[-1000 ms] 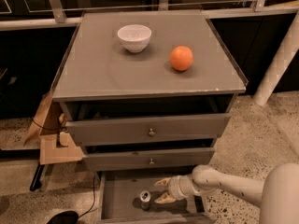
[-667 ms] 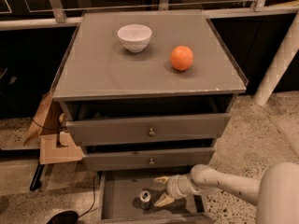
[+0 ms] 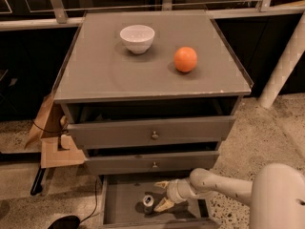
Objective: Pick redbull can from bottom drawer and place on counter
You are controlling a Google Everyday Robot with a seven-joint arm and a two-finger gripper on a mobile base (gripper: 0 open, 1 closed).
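The redbull can (image 3: 148, 202) stands upright on the floor of the open bottom drawer (image 3: 124, 209), its silver top showing. My gripper (image 3: 161, 194) is inside the drawer just to the right of the can, fingers spread open, one above and one below, tips close to the can but not closed on it. My white arm (image 3: 224, 185) reaches in from the lower right. The counter (image 3: 105, 70) is the flat grey top of the cabinet above.
A white bowl (image 3: 137, 37) and an orange (image 3: 185, 59) sit on the counter. Two knobbed drawers (image 3: 152, 133) stand slightly open above the bottom drawer. Cardboard (image 3: 52, 142) and a cable lie on the floor at the left. A white post (image 3: 281, 66) stands at the right.
My gripper has moved a little to the left inside the bottom drawer, closer to the can. The can has not moved.
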